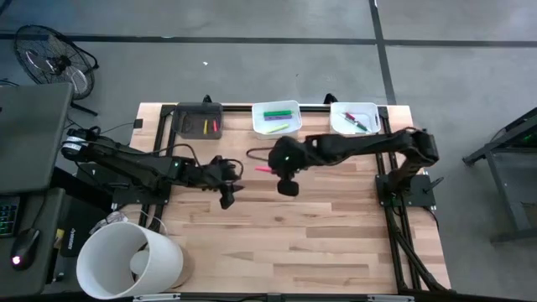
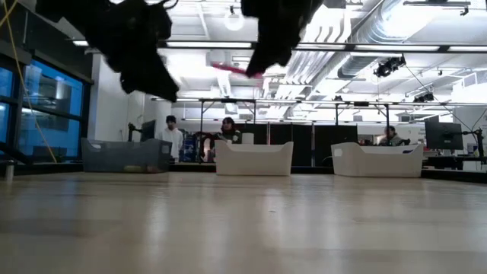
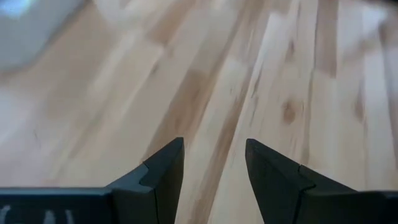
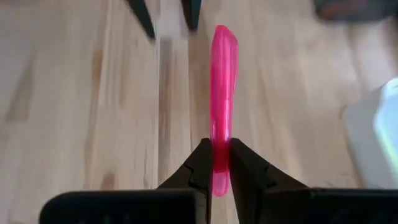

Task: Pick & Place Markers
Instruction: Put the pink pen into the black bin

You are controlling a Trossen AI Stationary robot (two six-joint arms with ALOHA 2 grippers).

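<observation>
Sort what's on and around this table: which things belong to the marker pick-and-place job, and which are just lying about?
Part of the job:
- thin pink marker, clamped in the right gripper
- open, empty left gripper
- white rectangular tray with green markers
- white tray with red marker
- dark tray with markers

Lying about:
- white cylindrical bucket
- black floor fan
</observation>
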